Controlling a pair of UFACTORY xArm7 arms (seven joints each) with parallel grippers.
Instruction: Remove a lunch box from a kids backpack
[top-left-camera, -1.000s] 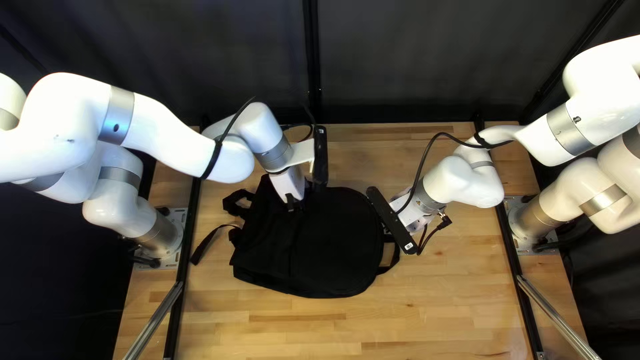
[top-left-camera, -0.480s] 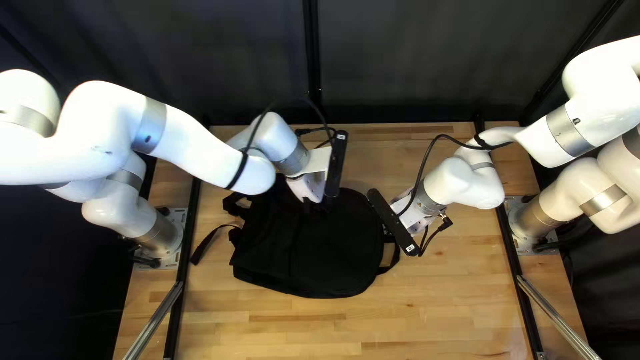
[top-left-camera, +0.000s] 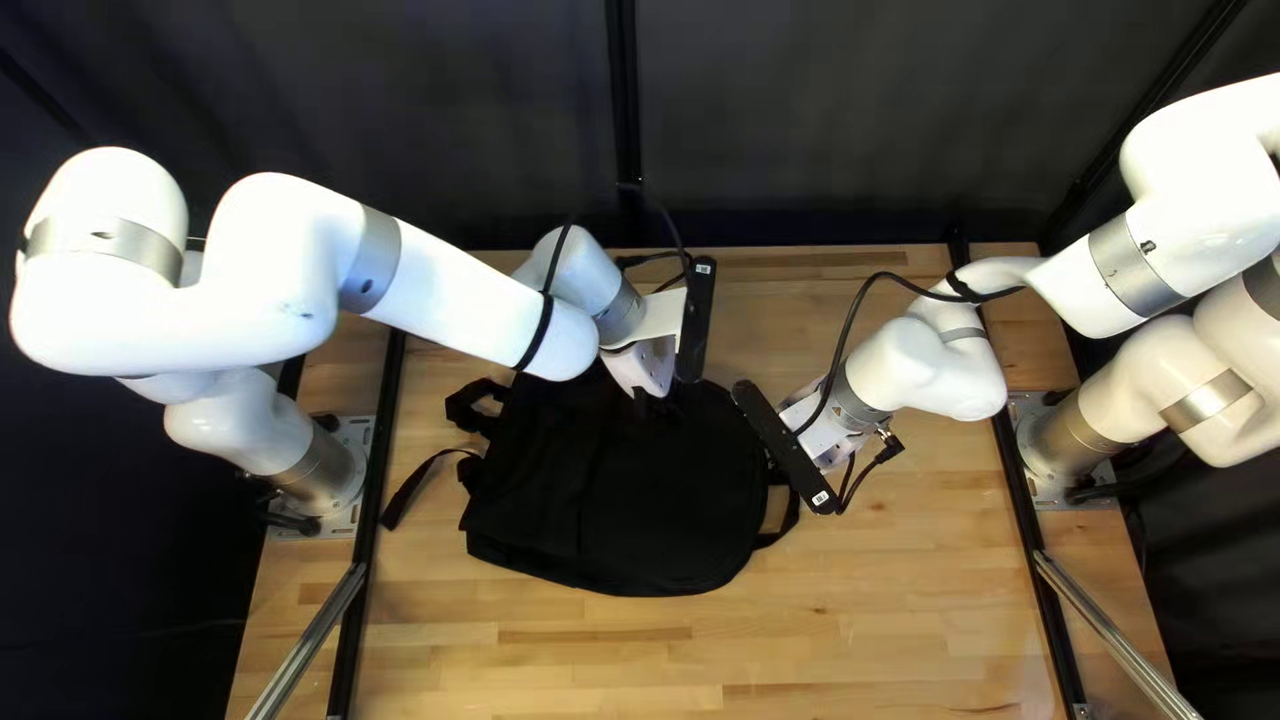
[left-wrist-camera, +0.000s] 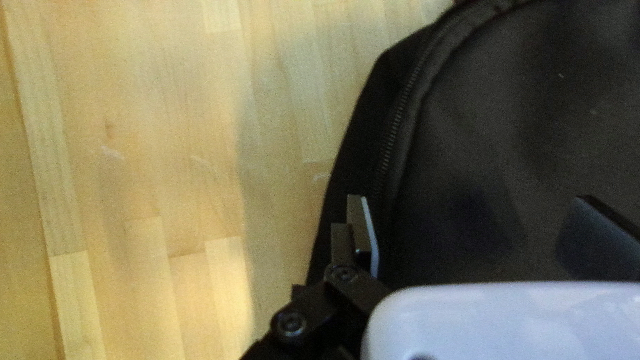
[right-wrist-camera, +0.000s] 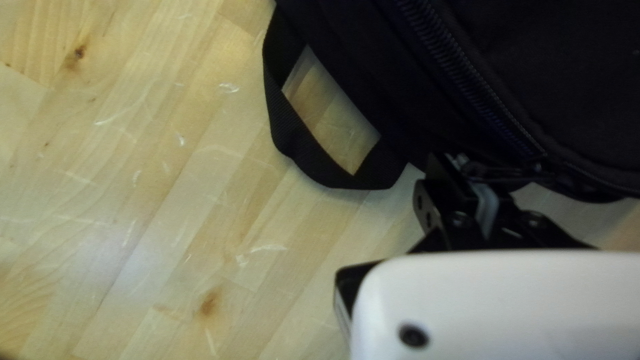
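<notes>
One backpack (top-left-camera: 654, 500) lies under the spread left pincer (top-left-camera: 642, 398), right pincer (top-left-camera: 819, 430) clamped on it.

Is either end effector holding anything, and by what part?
The right end effector holds the backpack by its edge, beside the carry loop; the left end effector holds nothing.

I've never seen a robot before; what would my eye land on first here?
Probably the two big white arms, the left arm and the right arm, reaching in from opposite sides of the wooden table. Next, the black backpack lying between them, dark against the pale wood. Up close, the left pincer stands open over it, near a curved zipper.
</notes>
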